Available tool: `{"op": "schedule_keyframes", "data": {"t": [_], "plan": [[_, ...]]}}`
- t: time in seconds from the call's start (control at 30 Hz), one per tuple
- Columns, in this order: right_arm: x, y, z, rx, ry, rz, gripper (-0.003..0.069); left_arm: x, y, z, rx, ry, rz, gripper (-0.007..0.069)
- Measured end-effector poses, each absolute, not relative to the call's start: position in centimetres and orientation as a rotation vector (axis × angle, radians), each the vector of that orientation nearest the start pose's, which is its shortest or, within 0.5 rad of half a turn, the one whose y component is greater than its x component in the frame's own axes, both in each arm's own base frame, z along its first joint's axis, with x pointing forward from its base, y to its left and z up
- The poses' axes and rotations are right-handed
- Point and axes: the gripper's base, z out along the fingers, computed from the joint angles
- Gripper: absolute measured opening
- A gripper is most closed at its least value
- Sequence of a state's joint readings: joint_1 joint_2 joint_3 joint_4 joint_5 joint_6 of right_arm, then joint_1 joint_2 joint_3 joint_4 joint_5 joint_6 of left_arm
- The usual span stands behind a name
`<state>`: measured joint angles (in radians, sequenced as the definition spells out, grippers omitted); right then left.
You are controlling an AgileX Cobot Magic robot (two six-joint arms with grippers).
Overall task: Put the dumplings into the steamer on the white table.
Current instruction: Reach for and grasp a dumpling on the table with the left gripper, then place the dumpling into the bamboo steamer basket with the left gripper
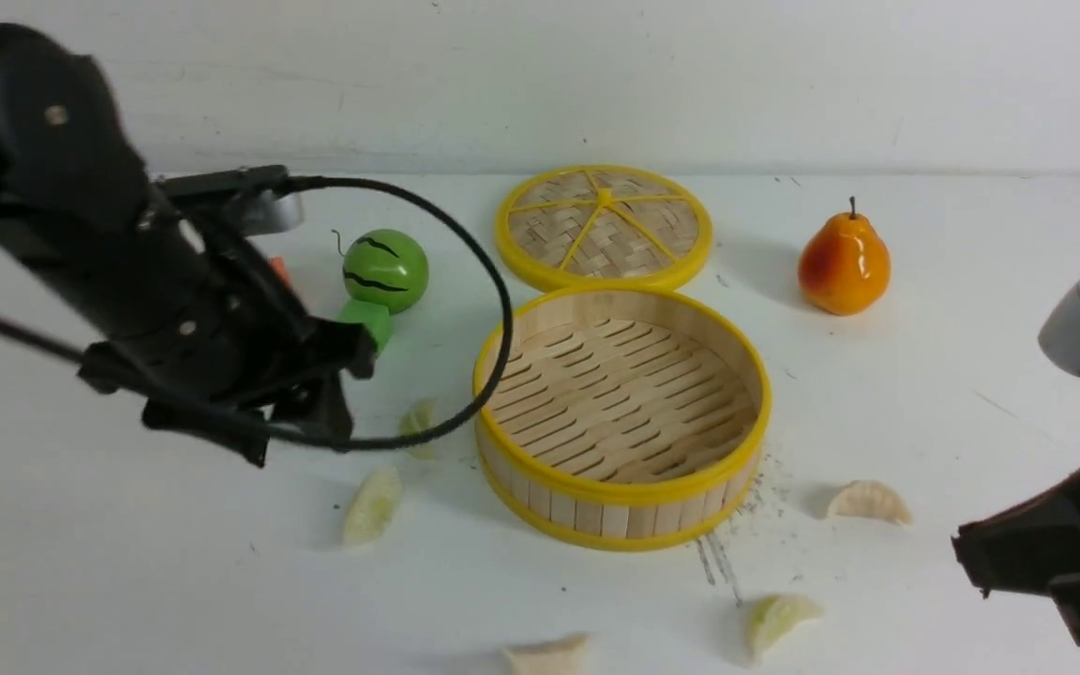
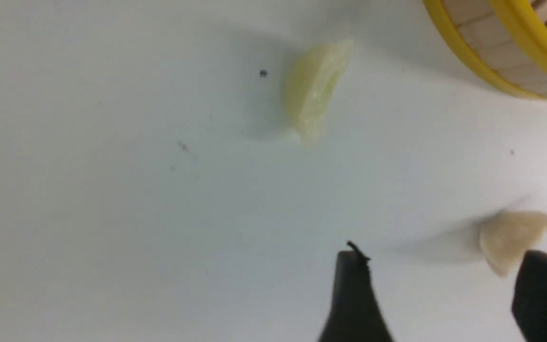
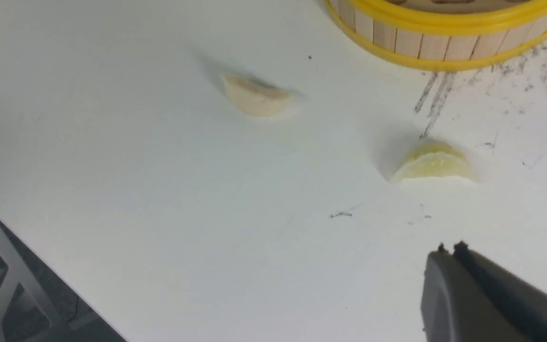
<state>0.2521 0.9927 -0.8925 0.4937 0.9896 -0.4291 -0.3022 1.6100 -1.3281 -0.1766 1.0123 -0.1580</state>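
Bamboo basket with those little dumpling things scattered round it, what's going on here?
A two-armed robot is meant to put toy dumplings into the round bamboo steamer with yellow rims, which is empty. All five pale crescent-shaped dumplings lie on the white table around it. The left hand hovers open above the table near the dumplings on the steamer's left, holding nothing. The right hand is shut and empty, off on the right side.
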Motion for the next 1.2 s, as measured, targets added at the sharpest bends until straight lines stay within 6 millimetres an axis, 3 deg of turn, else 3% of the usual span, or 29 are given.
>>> {"op": "schedule_keyframes", "data": {"t": [0.13, 0.33, 0.37, 0.57, 0.73, 0.9, 1.0, 1.1, 1.2], "plan": [[16.3, 7.9, 33.1, -0.655, 2.409, 0.553, -0.0014, 35.5, -12.4, 27.2, 0.109, 2.823, -0.331, 0.059], [16.4, 7.9, 33.2, -0.649, 2.399, 0.546, -0.0011, 39.8, -13.7, 23.7, 0.111, 2.845, -0.304, 0.0579], [16.5, 7.9, 33.2, -0.646, 2.395, 0.541, -0.0009, 41.0, -14.0, 22.4, 0.107, 2.843, -0.302, 0.0563], [16.5, 7.8, 33.1, -0.648, 2.395, 0.532, -0.0004, 42.8, -14.5, 19.2, 0.094, 2.839, -0.296, 0.0528], [16.5, 7.8, 33.1, -0.648, 2.395, 0.532, -0.0002, 43.6, -14.7, 17.0, 0.085, 2.838, -0.29, 0.0426], [16.5, 7.8, 33.1, -0.648, 2.394, 0.528, -0.0002, 43.7, -14.7, 17.0, 0.085, 2.845, -0.29, 0.0183], [16.6, 7.8, 33.2, -0.649, 2.393, 0.526, -0.0002, 43.6, -14.7, 17.5, 0.092, 2.867, -0.289, 0.0192], [16.6, 7.8, 33.2, -0.649, 2.393, 0.526, -0.0001, 43.4, -15.3, 20.7, 0.108, 2.858, -0.332, 0.0195], [16.5, 7.8, 33.2, -0.65, 2.395, 0.527, -0.0001, 43.1, -17.3, 26.0, 0.167, 2.736, -0.41, 0.0195]]}}
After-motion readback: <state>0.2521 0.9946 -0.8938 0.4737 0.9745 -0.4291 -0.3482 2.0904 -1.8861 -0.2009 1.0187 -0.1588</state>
